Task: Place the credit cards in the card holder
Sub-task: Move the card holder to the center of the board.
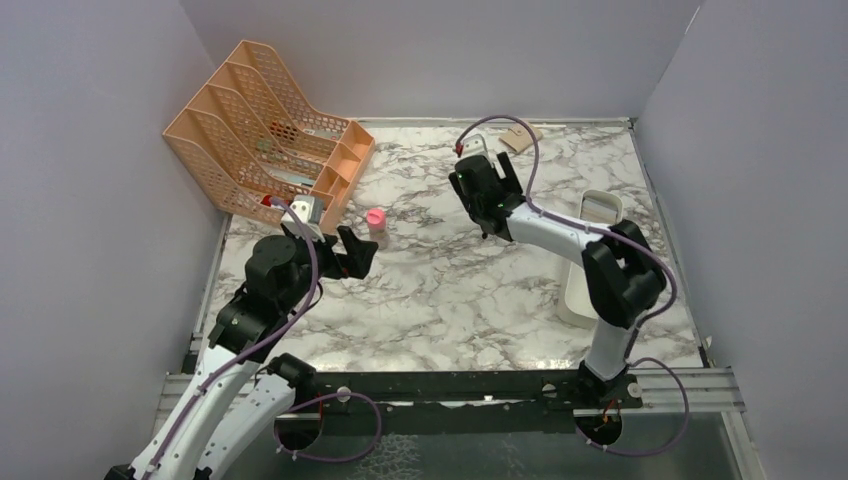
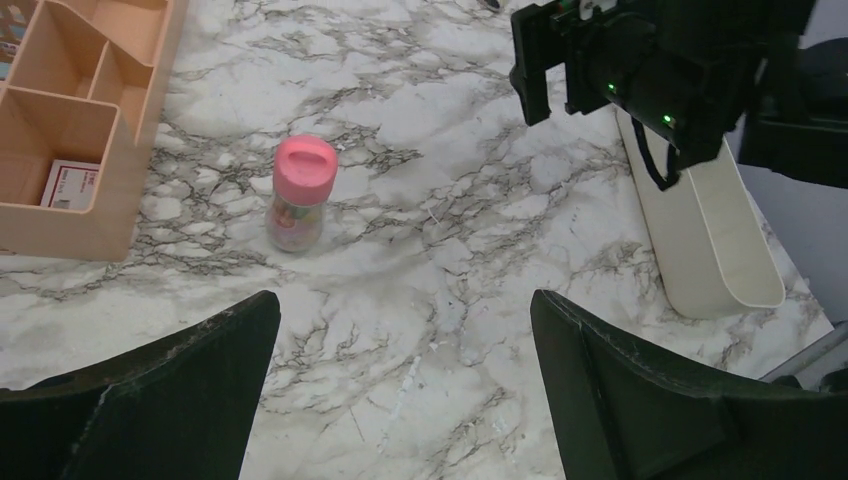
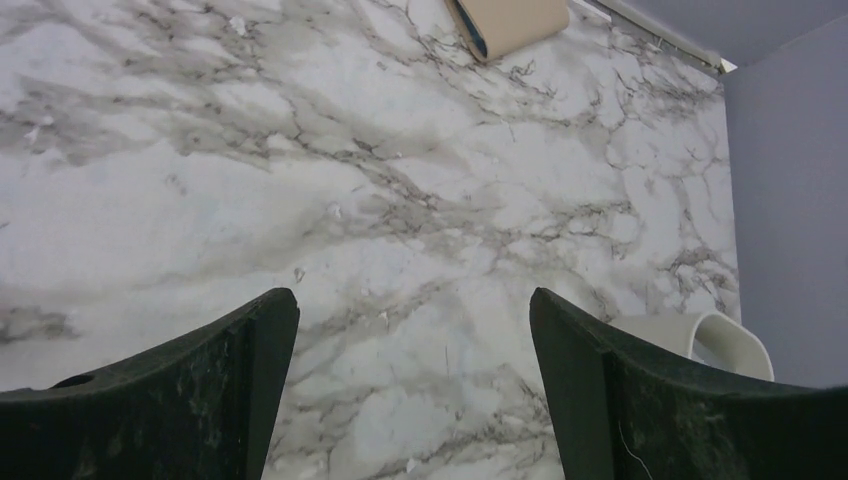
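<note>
The tan card holder (image 1: pixel 520 137) lies folded at the far back edge of the marble table. It also shows at the top of the right wrist view (image 3: pixel 505 20), with a blue inner edge. My right gripper (image 1: pixel 487 180) (image 3: pixel 415 295) is open and empty over bare marble, a little short of the holder. My left gripper (image 1: pixel 352 250) (image 2: pixel 405 300) is open and empty, just short of a pink-capped bottle. No credit card shows clearly. Some flat greyish pieces (image 1: pixel 298 176) lie in the rack slots, too small to identify.
A peach mesh file rack (image 1: pixel 260 130) stands at the back left, with a small white-and-red item (image 2: pixel 70 183) in a front compartment. A small pink-capped bottle (image 1: pixel 376 222) (image 2: pixel 298 192) stands near it. A long white tray (image 1: pixel 588 262) (image 2: pixel 705 230) lies along the right side.
</note>
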You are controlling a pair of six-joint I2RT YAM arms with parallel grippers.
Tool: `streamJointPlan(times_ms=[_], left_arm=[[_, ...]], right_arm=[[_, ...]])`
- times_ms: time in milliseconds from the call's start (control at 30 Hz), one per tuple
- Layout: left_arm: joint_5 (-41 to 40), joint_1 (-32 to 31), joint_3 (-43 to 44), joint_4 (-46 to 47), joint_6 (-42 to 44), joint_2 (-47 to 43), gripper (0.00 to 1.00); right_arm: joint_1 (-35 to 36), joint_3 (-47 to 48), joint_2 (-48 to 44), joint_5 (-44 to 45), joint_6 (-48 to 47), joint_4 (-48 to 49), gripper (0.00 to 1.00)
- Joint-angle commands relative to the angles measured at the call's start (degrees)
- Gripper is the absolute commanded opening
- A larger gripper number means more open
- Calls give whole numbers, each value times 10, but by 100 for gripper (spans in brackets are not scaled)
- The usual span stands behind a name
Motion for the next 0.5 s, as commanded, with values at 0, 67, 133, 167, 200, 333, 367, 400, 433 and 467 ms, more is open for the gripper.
streamJointPlan(times_ms=[0,67,133,167,200,333,367,400,433,467], left_arm=[[-27,4,-10,11,1,-20,99],[-29,4,-10,11,2,-23,99],[-28,4,-11,10,2,-23,99],[-27,4,-11,10,3,-23,99],[-25,4,-11,10,3,-22,99],[-21,4,-12,11,4,-18,99],[-20,4,-11,11,4,-16,99],[-18,4,-11,11,5,-13,99],[-17,4,-11,11,6,-11,99],[-16,4,-10,11,6,-8,99]], right_arm=[[-56,85,98,-37,-48,64,88],[-82,150,159,-50,-50,56,84],[-103,213,222,-59,-66,35,78],[-109,243,252,-56,-80,32,74],[-115,268,277,-54,-93,31,71],[-143,355,352,-79,-106,20,65],[-150,374,367,-81,-108,16,64],[-158,392,380,-84,-112,14,64],[-163,407,392,-89,-119,16,63],[-168,422,404,-94,-126,18,63]])
